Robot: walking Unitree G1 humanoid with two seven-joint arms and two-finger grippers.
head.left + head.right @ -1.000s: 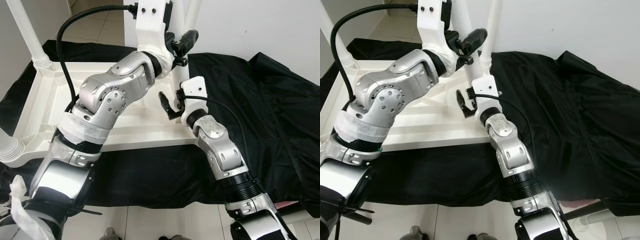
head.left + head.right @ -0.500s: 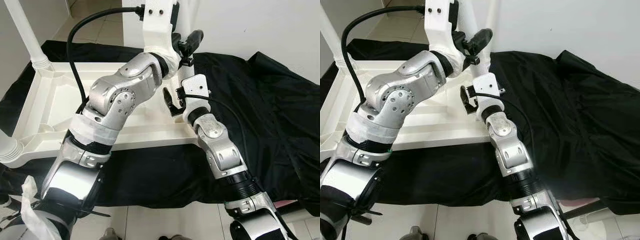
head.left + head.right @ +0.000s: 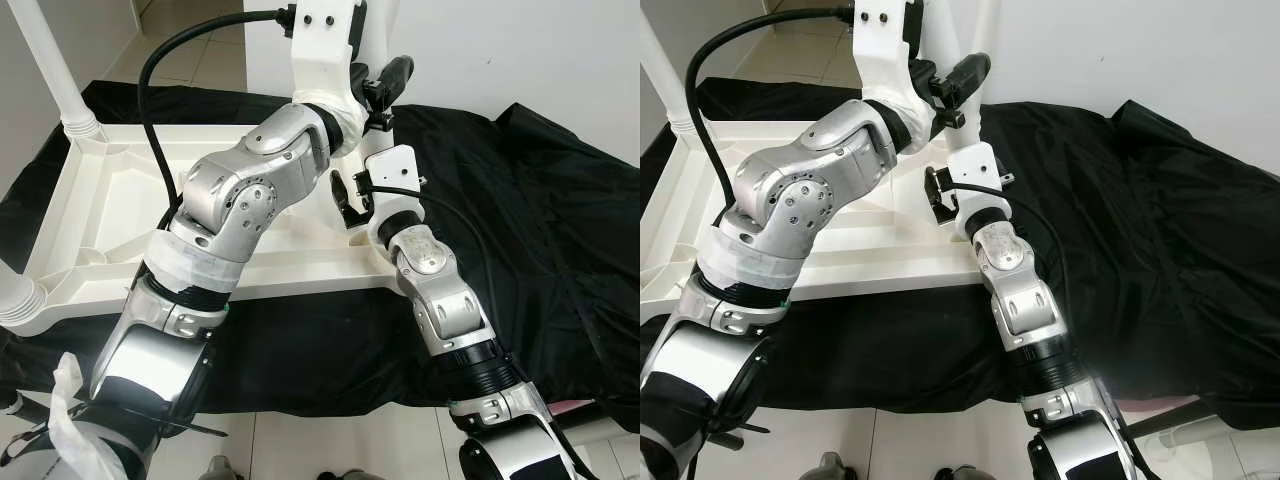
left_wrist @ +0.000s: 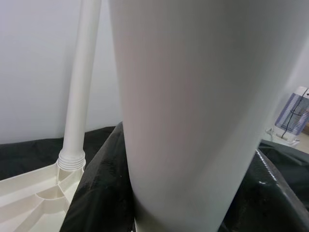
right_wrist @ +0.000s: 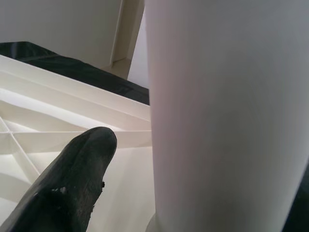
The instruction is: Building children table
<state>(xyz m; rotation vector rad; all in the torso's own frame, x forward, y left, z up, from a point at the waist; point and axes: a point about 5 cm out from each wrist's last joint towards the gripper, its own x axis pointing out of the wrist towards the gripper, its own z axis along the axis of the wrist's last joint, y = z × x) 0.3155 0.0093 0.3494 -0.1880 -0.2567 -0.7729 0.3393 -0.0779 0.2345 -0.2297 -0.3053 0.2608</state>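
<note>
A white plastic children's table (image 3: 100, 200) lies upside down on a black cloth (image 3: 520, 220), its legs pointing up. My left gripper (image 3: 958, 80) is raised at the near right corner and shut on the white table leg (image 4: 193, 121); one black finger (image 3: 968, 72) presses against the leg's right side. My right gripper (image 3: 348, 200) sits lower, at the base of that same leg (image 5: 227, 121). It is open, and a gap separates its one visible finger (image 5: 72, 188) from the leg. The other finger is hidden.
Another leg (image 3: 55, 70) stands at the table's back left corner, one (image 3: 12, 295) at the near left, and one (image 4: 79, 96) behind the held leg. A white wall rises close behind. Tiled floor (image 3: 330, 440) runs along the cloth's near edge.
My left arm has shifted slightly right. The right gripper has moved up and closer to the leg's base.
</note>
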